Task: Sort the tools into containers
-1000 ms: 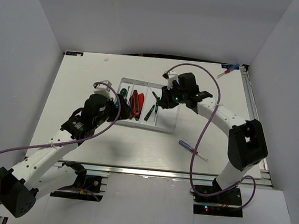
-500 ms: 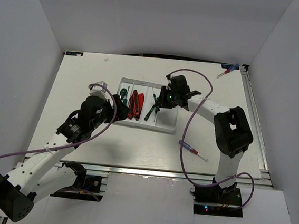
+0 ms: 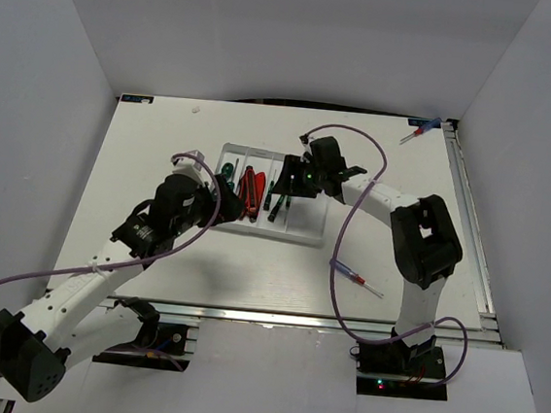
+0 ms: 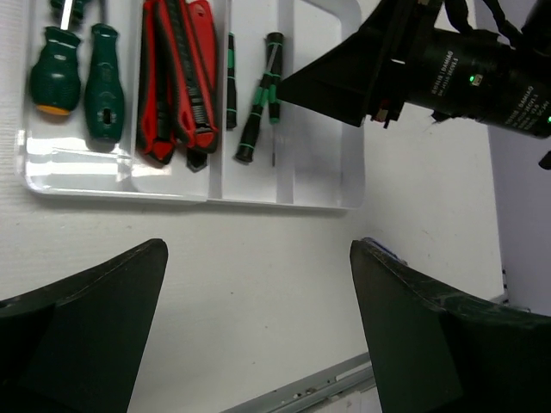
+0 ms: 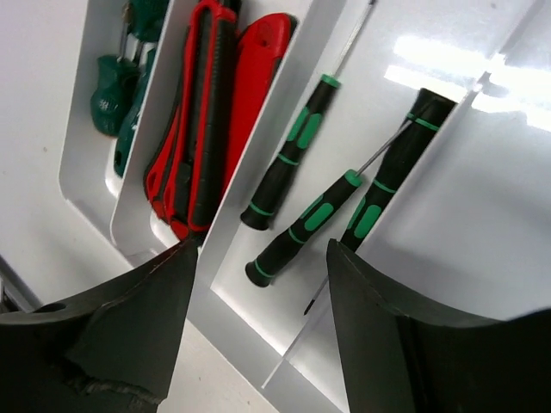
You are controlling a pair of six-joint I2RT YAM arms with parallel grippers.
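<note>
The white tray point(image 3: 303, 224) point(image 4: 323, 129) point(image 5: 482, 215) holds green-handled screwdrivers point(image 4: 103, 82) in its left compartment and red-and-black tools point(image 4: 181, 77) point(image 5: 211, 112) in the second. Three black-and-green precision drivers point(image 4: 258, 112) point(image 5: 314, 219) lie in the third. My right gripper point(image 3: 286, 180) point(image 5: 258, 327) hangs open just above those drivers, holding nothing. My left gripper point(image 3: 225, 200) point(image 4: 258, 318) is wide open over bare table in front of the tray. A blue-handled screwdriver point(image 3: 347, 271) lies on the table to the tray's right front.
Another small red-and-blue screwdriver point(image 3: 419, 133) lies at the table's far right back corner. The tray's rightmost compartment holds nothing. The right arm's purple cable point(image 3: 360, 137) loops above the tray. White walls enclose the table on three sides.
My right gripper moved left over the tray's third compartment and opened, leaving a black-and-green driver lying there. The left arm shifted only slightly and stayed open.
</note>
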